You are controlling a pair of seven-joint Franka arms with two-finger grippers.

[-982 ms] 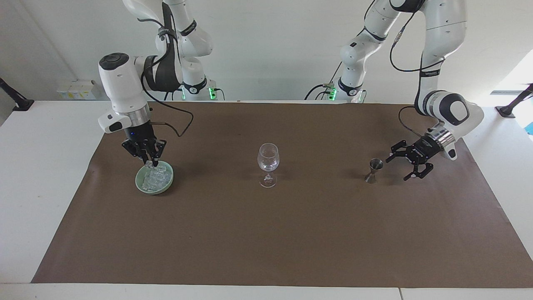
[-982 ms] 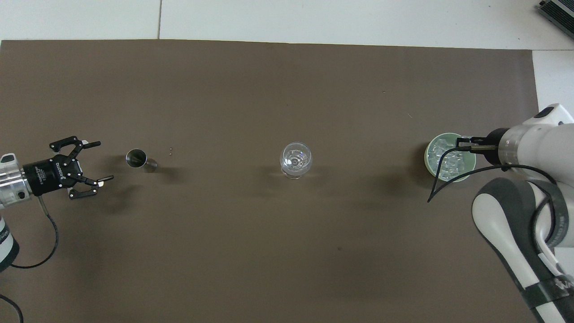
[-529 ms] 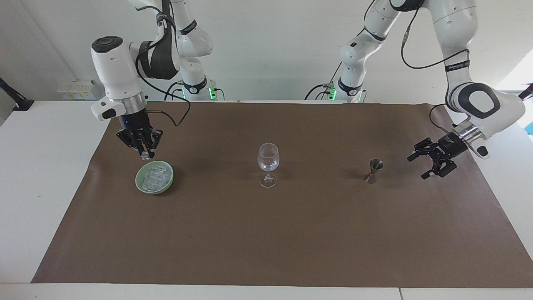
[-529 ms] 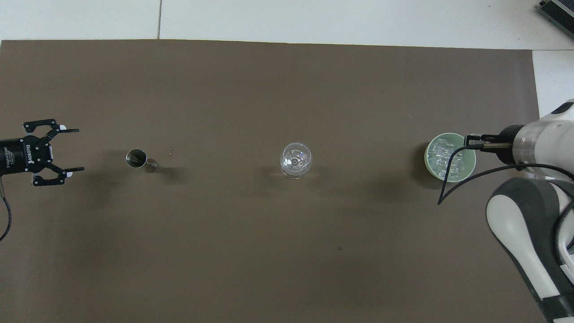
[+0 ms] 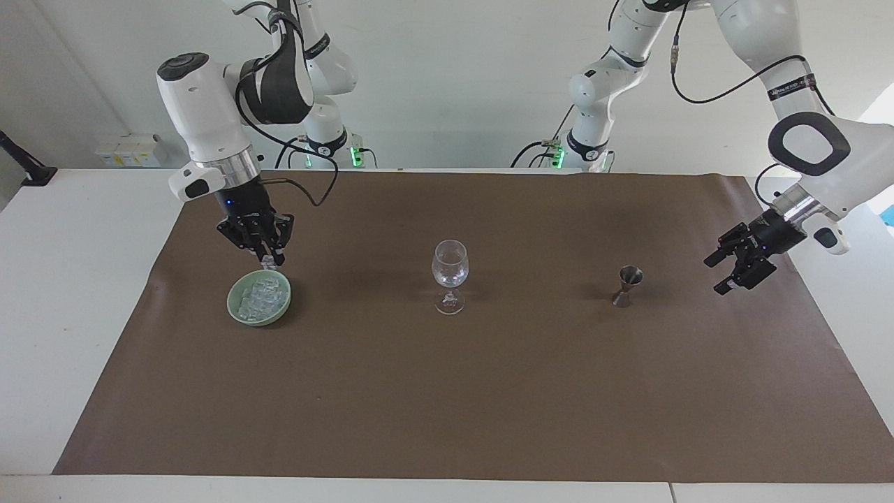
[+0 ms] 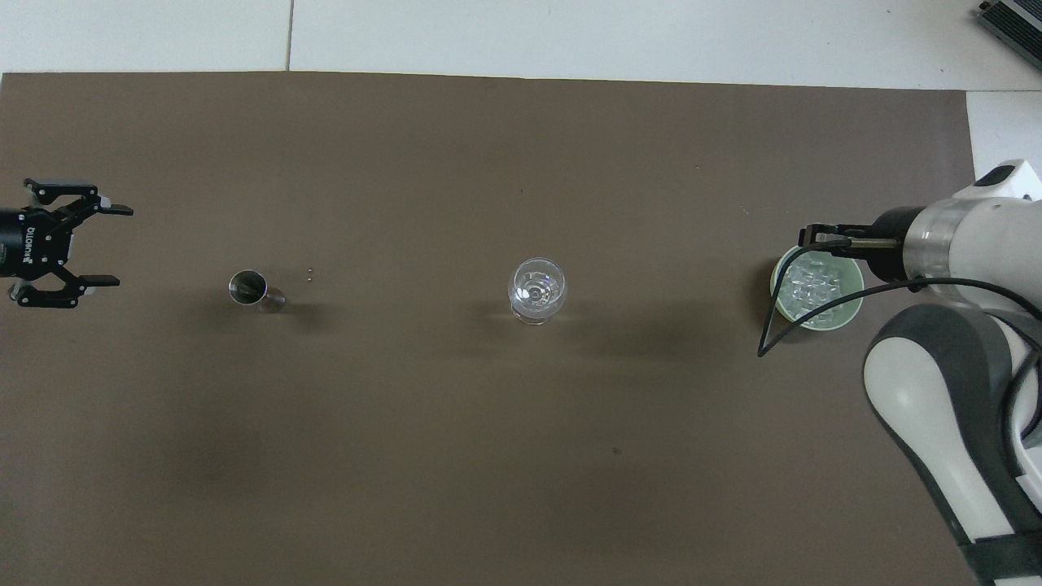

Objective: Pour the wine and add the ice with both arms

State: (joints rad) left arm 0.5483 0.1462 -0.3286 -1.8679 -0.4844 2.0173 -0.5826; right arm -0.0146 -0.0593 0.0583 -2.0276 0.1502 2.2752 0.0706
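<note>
A clear wine glass (image 5: 450, 265) (image 6: 536, 286) stands upright at the middle of the brown mat; no wine shows in any view. A green bowl (image 5: 234, 307) (image 6: 847, 313) toward the right arm's end holds a heap of ice (image 5: 257, 298) (image 6: 814, 289). My right gripper (image 5: 269, 261) (image 6: 806, 236) hangs well above the bowl's edge, shut on one small ice cube (image 5: 267, 263). A small metal jigger (image 5: 628, 283) (image 6: 248, 286) stands toward the left arm's end. My left gripper (image 5: 719, 274) (image 6: 114, 247) is open and holds nothing, well clear of the jigger, over the mat's end.
The brown mat (image 5: 489, 391) covers most of the white table. Two tiny specks (image 6: 310, 275) lie beside the jigger, toward the glass. Small white boxes (image 5: 129, 150) sit at the table's corner by the right arm. A black cable loops from the right wrist above the bowl.
My right gripper rose out of the bowl with an ice cube and shifted a little toward the glass. My left gripper drew back from the jigger toward the table's end, staying open.
</note>
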